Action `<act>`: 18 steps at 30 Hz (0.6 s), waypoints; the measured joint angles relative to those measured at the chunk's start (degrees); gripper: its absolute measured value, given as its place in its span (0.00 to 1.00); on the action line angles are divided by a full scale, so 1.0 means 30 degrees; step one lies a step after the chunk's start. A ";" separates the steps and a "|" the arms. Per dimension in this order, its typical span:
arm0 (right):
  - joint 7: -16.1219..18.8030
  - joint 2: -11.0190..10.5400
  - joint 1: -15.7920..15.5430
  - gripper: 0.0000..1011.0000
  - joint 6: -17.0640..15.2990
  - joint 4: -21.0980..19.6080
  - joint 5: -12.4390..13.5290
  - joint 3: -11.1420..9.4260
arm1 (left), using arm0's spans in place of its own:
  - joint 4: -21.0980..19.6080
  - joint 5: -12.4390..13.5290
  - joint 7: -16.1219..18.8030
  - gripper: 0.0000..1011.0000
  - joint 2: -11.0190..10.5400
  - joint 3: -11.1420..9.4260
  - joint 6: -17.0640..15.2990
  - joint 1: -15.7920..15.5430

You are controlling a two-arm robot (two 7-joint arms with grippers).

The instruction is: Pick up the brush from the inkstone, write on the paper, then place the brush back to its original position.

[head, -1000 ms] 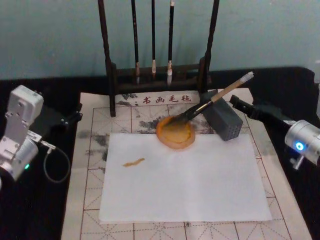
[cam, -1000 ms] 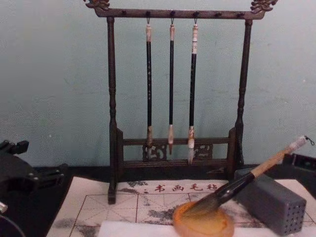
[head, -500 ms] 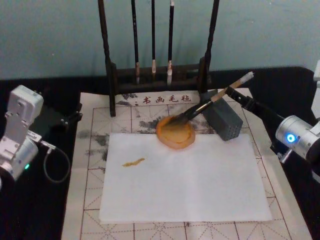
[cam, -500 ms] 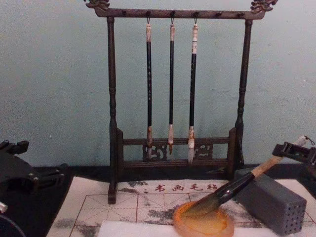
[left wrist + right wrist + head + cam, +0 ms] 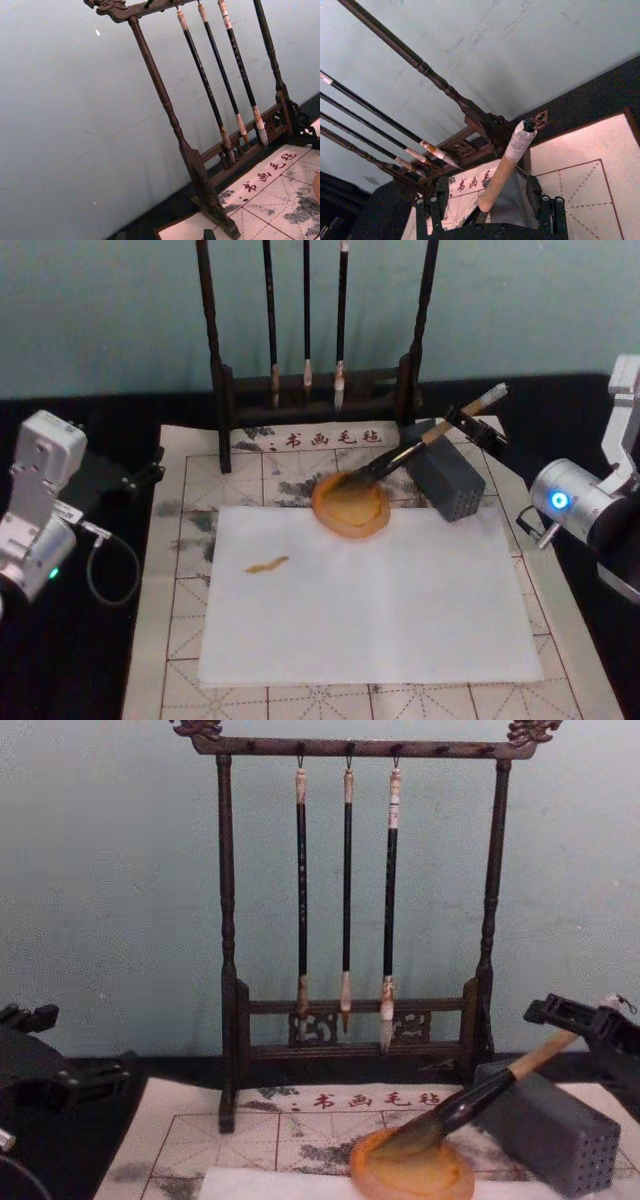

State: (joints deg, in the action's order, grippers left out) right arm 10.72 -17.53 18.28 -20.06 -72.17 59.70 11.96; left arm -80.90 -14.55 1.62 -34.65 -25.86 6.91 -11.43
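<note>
We see the right gripper (image 5: 478, 428) with its jaws spread to either side of the brush (image 5: 415, 447), not clenched on its tan upper handle. The brush leans on the grey block (image 5: 450, 485), bristles in the inkstone (image 5: 350, 510). The left gripper (image 5: 150, 472) sits parked at the table's left, jaws apart.

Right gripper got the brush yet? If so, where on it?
Nothing is held. The right gripper is open, straddling the upper tan handle of the brush with gaps on both sides; the bristles rest in the inkstone. The left gripper is parked at the left.
</note>
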 joint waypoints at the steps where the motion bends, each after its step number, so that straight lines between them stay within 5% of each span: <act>1: -0.0022 0.0052 0.0112 0.99 0.0027 0.0123 0.0105 0.0041 | 0.0000 0.0001 0.0000 0.99 0.0000 0.0000 0.0001 0.0000; 18: -0.0695 0.0283 0.0745 0.99 0.0200 0.0906 0.1323 0.0334 | -0.0001 0.0001 -0.0001 0.99 0.0000 0.0001 0.0001 0.0000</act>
State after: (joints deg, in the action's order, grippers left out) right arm 8.64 -16.68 20.51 -19.46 -69.46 63.67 12.96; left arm -80.90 -14.55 1.62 -34.65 -25.86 6.91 -11.43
